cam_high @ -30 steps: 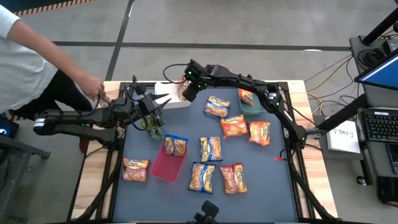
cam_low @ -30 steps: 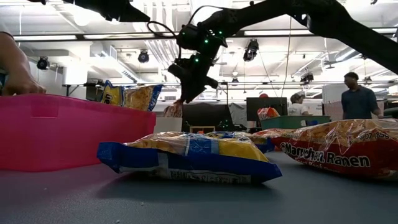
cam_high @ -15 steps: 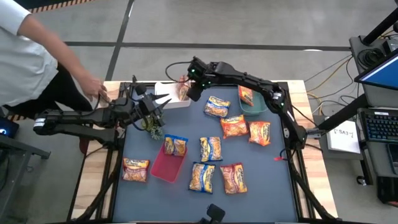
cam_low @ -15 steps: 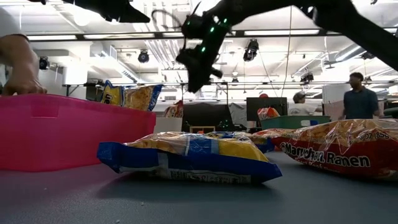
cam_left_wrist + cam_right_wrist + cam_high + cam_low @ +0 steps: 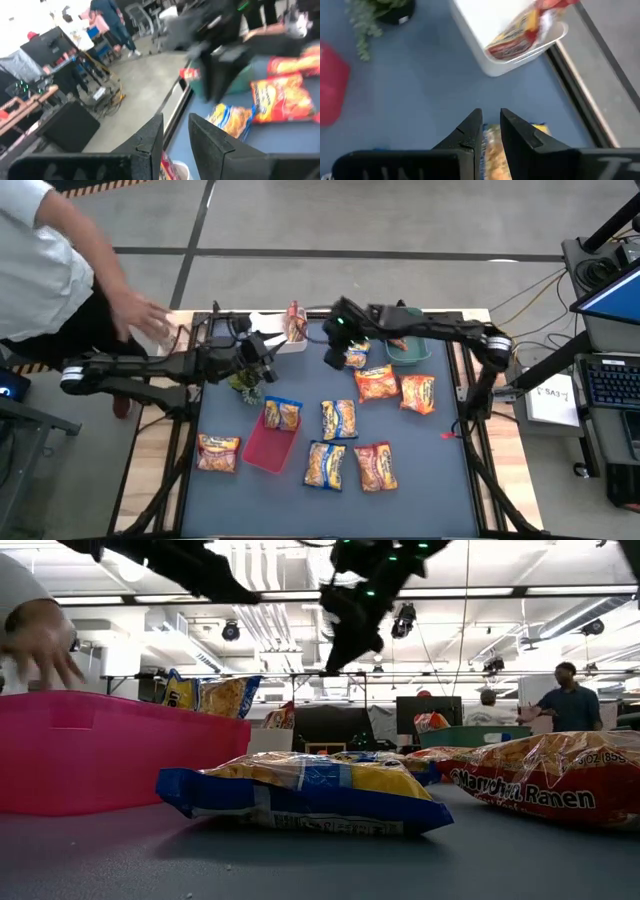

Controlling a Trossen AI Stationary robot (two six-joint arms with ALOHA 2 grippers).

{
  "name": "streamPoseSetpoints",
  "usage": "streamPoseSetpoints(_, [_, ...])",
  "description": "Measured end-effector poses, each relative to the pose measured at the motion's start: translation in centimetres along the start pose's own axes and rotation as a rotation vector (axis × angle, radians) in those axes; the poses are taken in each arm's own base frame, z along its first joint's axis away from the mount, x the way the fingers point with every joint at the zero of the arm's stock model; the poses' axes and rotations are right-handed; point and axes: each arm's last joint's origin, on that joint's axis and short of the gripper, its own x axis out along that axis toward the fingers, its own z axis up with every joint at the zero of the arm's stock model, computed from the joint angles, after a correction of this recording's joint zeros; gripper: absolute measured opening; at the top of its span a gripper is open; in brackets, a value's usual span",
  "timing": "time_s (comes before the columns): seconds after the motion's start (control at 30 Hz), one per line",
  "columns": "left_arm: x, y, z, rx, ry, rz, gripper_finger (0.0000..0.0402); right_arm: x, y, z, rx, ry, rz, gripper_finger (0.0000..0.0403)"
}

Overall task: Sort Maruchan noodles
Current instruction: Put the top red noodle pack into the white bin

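Several Maruchan packets lie flat on the blue mat, among them a blue-trim one [image 5: 350,352] and a red one [image 5: 377,383]. One red-trim packet [image 5: 295,320] [image 5: 520,32] stands on its edge in the white bin [image 5: 275,338], leaning on the bin's wall. Another packet [image 5: 395,335] sits in the green bin [image 5: 410,352]. My right gripper [image 5: 338,342] [image 5: 491,117] [image 5: 338,662] hangs part open and empty just above the blue-trim packet [image 5: 495,145]. My left gripper [image 5: 264,348] [image 5: 176,125] moves part open beside the small plant [image 5: 245,385].
A red tray [image 5: 268,448] lies near the mat's left, with a blue-trim packet [image 5: 283,413] on its far end. A person's hand [image 5: 148,318] reaches over the table's far left corner. In the low view a blue-trim packet [image 5: 300,790] lies close to the camera.
My right gripper has let go of the red-trim packet, which now stands in the white bin. The gripper has swung away toward the table's right and slightly nearer, ending over the blue-trim packet. My left gripper has shifted a little to the right. The person's hand has moved.
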Motion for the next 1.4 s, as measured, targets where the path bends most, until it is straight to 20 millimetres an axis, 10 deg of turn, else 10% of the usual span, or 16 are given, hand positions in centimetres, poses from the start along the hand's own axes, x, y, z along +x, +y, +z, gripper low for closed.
streamPoseSetpoints(0.53, [5.9,2.7,-5.3,-0.11,0.257,-0.004,0.0075,-1.6,1.4,-11.3,-0.081,-0.408,0.15,0.0056])
streamPoseSetpoints(0.93, [11.5,6.1,-9.1,-0.109,0.691,-0.177,0.0004,-0.5,0.7,-12.7,-0.129,-0.368,0.119,0.0056])
streamPoseSetpoints(1.4, [17.0,7.6,-11.8,-0.048,0.805,-0.207,0.0,1.3,0.1,-14.8,-0.112,-0.271,0.113,0.0056])
